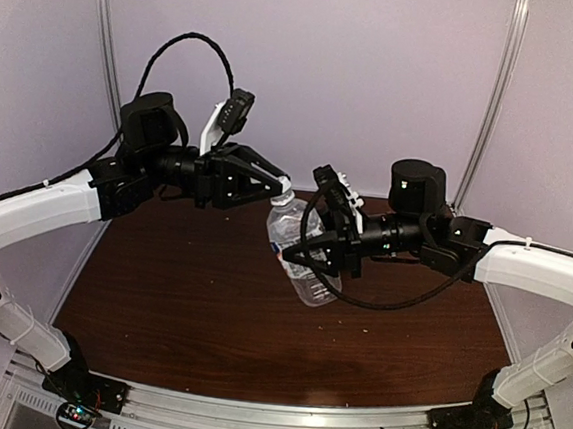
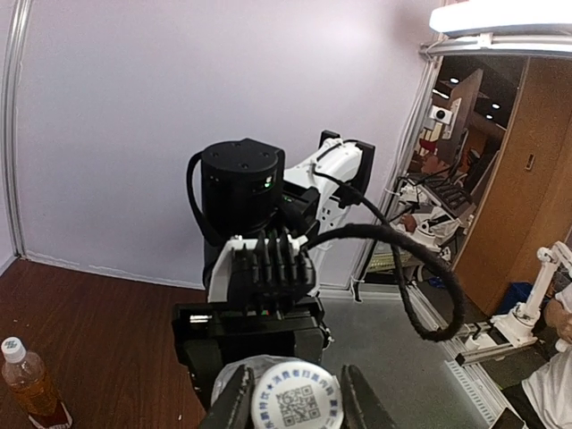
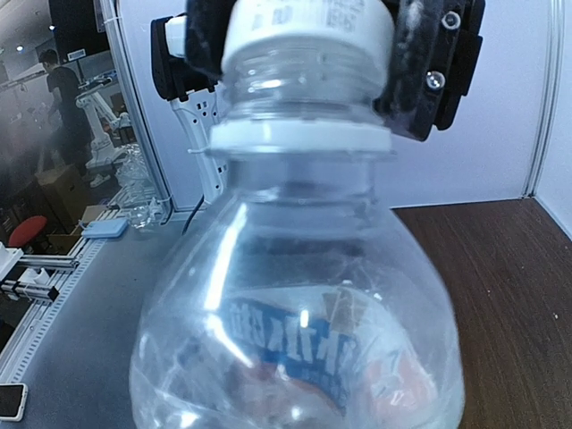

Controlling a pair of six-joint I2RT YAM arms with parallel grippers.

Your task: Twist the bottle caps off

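The clear bottle (image 1: 300, 248) with a white-blue label hangs tilted above the brown table, neck toward the upper left. My right gripper (image 1: 315, 257) is shut on its body; in the right wrist view the clear bottle (image 3: 295, 322) fills the frame and hides my fingers. My left gripper (image 1: 282, 187) is shut on its white bottle cap (image 2: 297, 399), one finger (image 2: 234, 404) pressed on each side. The same cap (image 3: 308, 31) shows in the right wrist view, clamped by the left fingers (image 3: 429, 63). The amber bottle (image 2: 29, 382) stands capped (image 2: 11, 347) on the table.
The brown table (image 1: 188, 306) is closed in by white walls at the back and sides. A metal rail (image 1: 279, 415) runs along the near edge between the arm bases. A black cable (image 1: 389, 302) loops below the right wrist.
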